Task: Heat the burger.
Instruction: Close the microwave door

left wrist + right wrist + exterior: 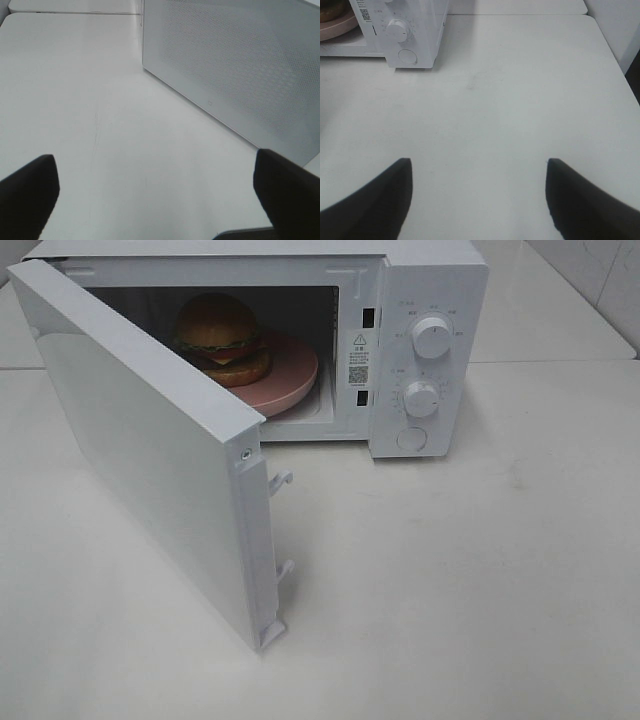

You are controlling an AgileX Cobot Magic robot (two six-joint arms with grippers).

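Note:
The burger [222, 338] with its glossy brown bun sits on a pink plate [290, 382] inside the white microwave [430, 300], whose door [150, 450] stands swung wide open toward the front left. In the right wrist view only the plate's edge [337, 27] and a bit of the burger show, beside the control panel. My left gripper [155, 197] is open over bare table, facing the outer side of the door [235, 65]. Well in front of the microwave, my right gripper [479, 200] is open, nothing between its fingers. Neither gripper appears in the exterior high view.
Two round knobs [432, 337] [421, 398] and a round button [411, 438] sit on the microwave's right panel. The white table [450, 580] stretches in front and to the right; a seam runs behind the microwave. The table's right edge [620, 75] shows in the right wrist view.

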